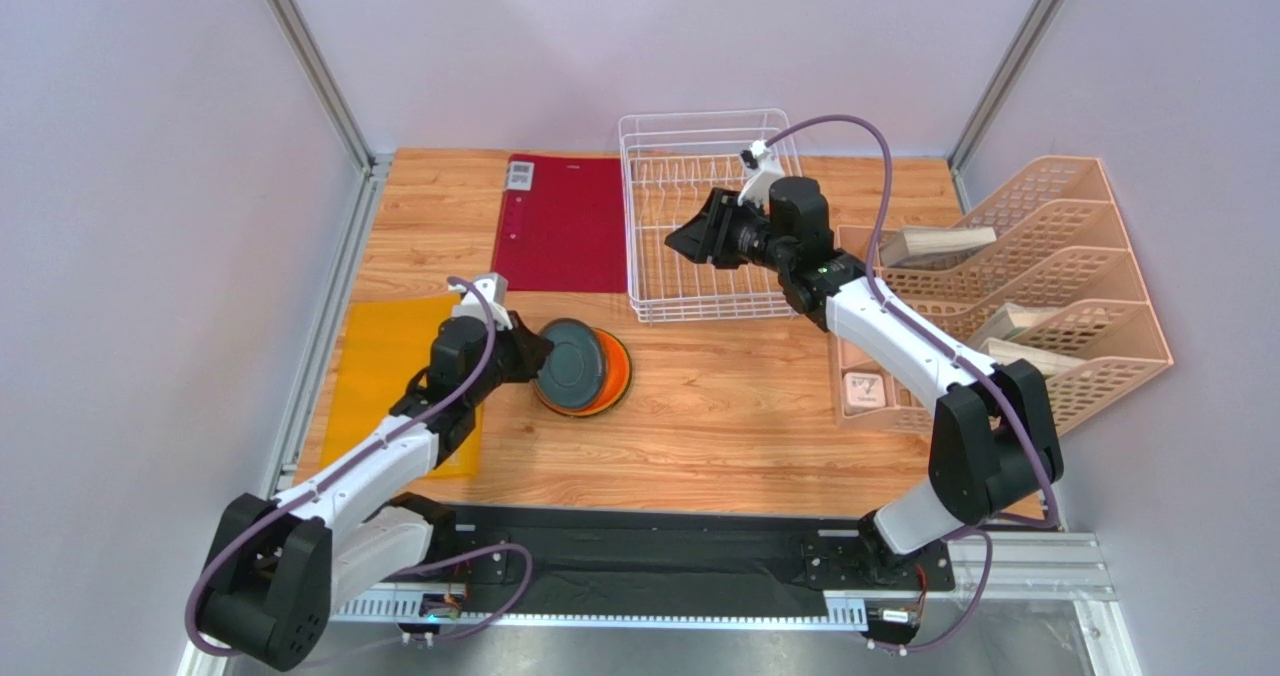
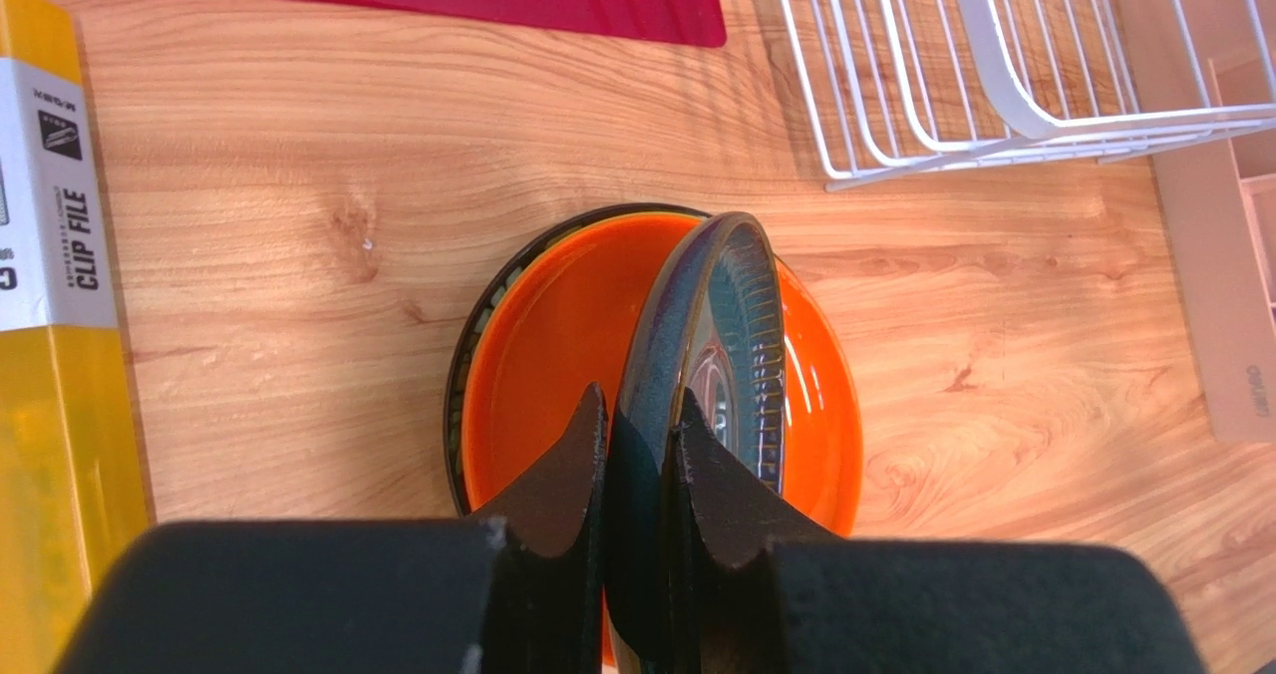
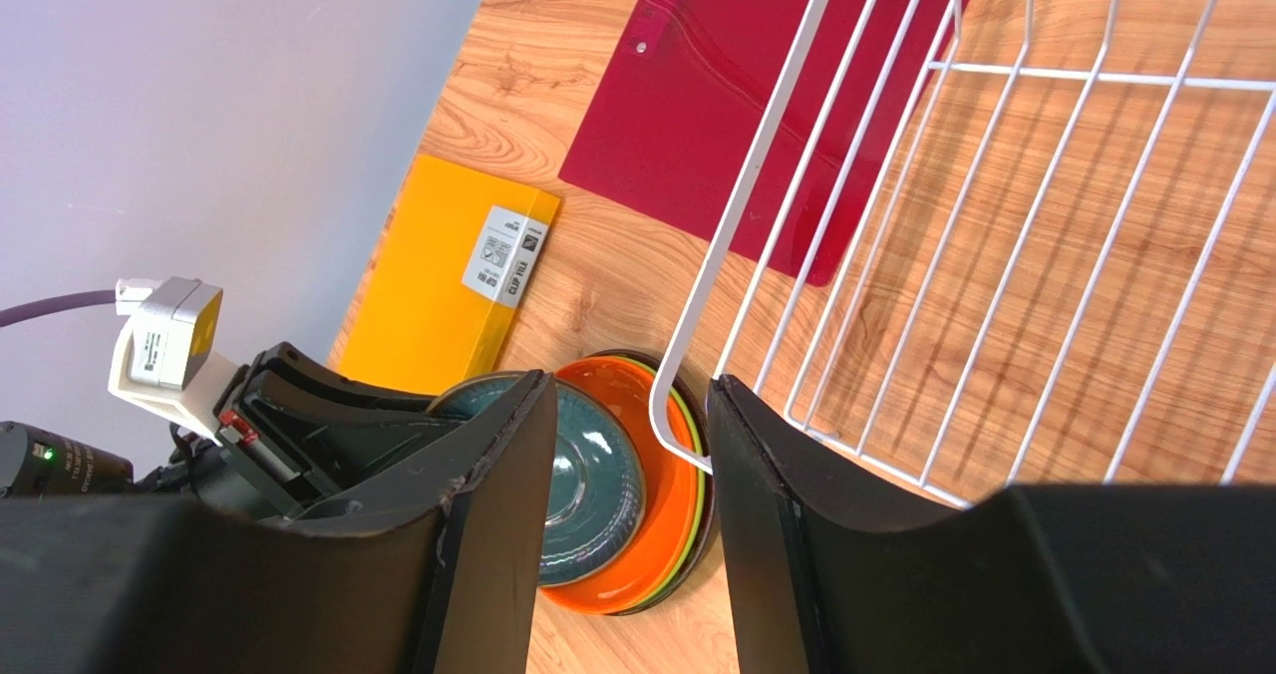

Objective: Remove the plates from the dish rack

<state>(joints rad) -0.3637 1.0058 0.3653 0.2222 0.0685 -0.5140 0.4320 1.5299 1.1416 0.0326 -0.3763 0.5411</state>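
Observation:
My left gripper (image 1: 529,355) is shut on the rim of the dark teal-grey plate (image 1: 571,364), also in the left wrist view (image 2: 704,330), and holds it tilted over the stack. The stack has the orange plate (image 2: 547,330) on top, the lime green plate's edge (image 3: 692,465) under it and a dark plate's rim at the bottom; it lies on the table left of the white dish rack (image 1: 661,304). The rack holds no plates. My right gripper (image 1: 684,238) hangs open and empty over the rack; its fingers (image 3: 494,510) frame the rack's corner (image 3: 674,390) and the stack.
A dark red folder (image 1: 564,223) lies left of the rack. A yellow clip file (image 1: 394,361) lies at the left edge. Peach lattice file trays (image 1: 1037,294) with papers stand at the right. Grey walls close in the table.

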